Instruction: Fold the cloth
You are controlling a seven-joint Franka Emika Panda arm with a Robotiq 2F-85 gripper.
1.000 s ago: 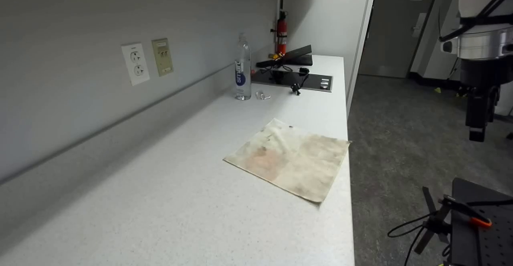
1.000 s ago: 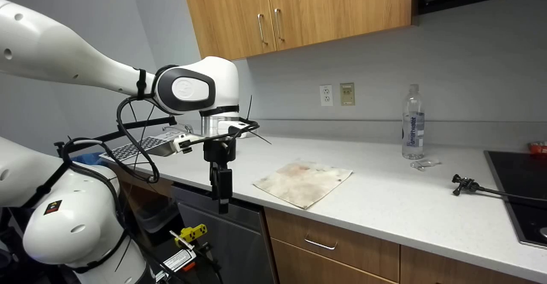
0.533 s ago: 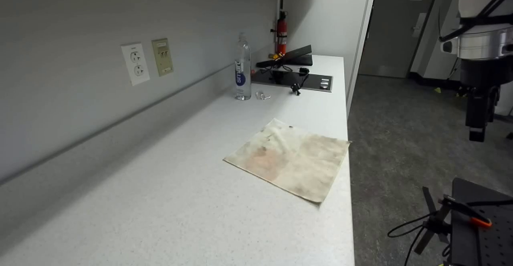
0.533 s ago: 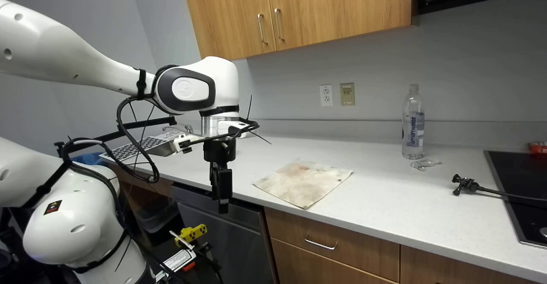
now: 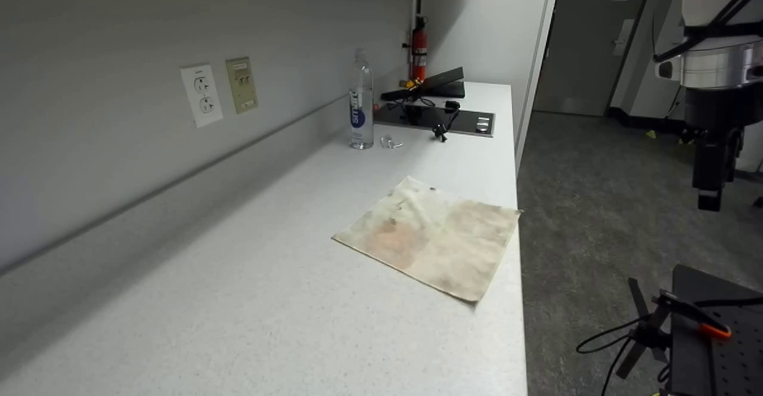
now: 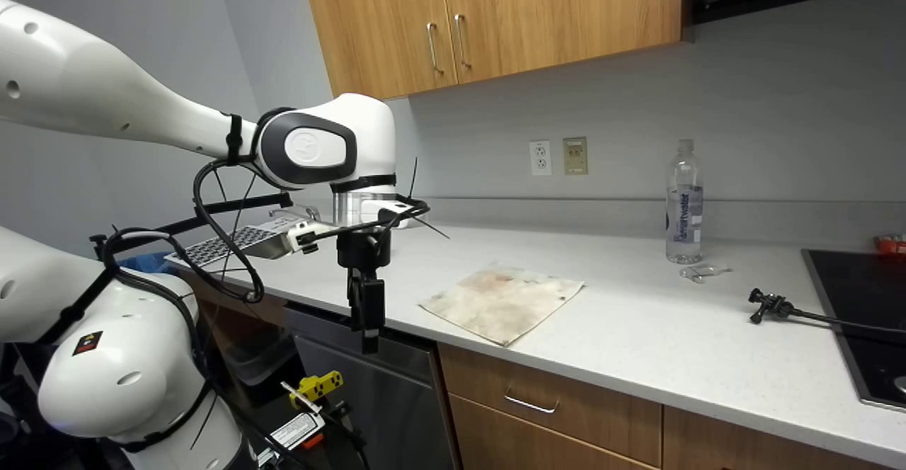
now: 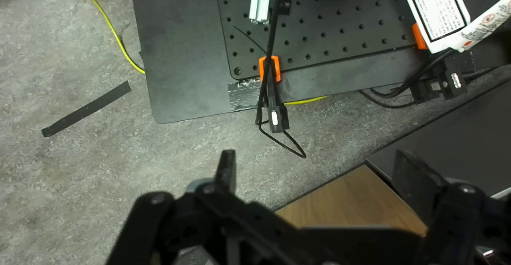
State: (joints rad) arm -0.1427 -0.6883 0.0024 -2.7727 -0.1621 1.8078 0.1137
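Observation:
A stained cream cloth (image 5: 435,235) lies flat and spread out on the white counter (image 5: 250,312). It also shows in an exterior view (image 6: 502,304). One corner reaches the counter's front edge. My gripper (image 6: 369,339) hangs pointing down in front of the counter, off to the side of the cloth and apart from it. It also shows at the right in an exterior view (image 5: 709,202). In the wrist view my gripper (image 7: 315,173) has its fingers wide apart with nothing between them. The cloth is out of the wrist view.
A water bottle (image 6: 684,208) stands near the wall, with a small clear plastic piece (image 6: 704,272) beside it. A black clamp with cable (image 6: 771,306) lies by the cooktop (image 6: 863,314). A wooden cabinet (image 6: 495,17) hangs above. A metal rack (image 6: 248,240) is at the counter's left.

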